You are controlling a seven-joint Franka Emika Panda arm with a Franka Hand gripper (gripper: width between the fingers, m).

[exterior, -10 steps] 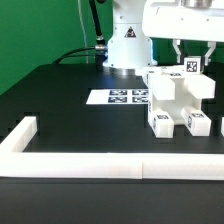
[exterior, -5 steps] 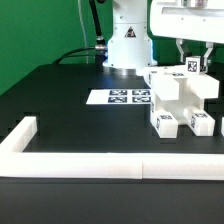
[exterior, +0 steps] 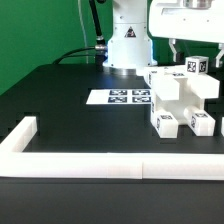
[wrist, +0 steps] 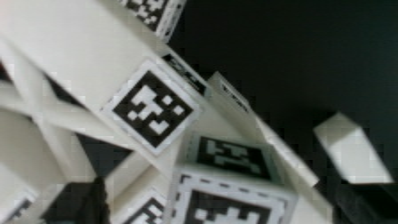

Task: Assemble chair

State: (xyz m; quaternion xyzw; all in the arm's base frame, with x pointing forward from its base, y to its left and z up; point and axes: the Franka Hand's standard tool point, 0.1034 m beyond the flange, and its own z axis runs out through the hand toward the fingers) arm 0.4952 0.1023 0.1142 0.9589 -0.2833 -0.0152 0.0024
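Currently gripper (exterior: 194, 58) open wide, jaws standing either side of top of chair (exterior: 178, 98), gripping nothing.

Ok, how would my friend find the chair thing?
Start at the black table; on the exterior view's right side stands the chair, a blocky white shape. Unlike the flat marker board beside it and the low white wall in front, it stands tall.
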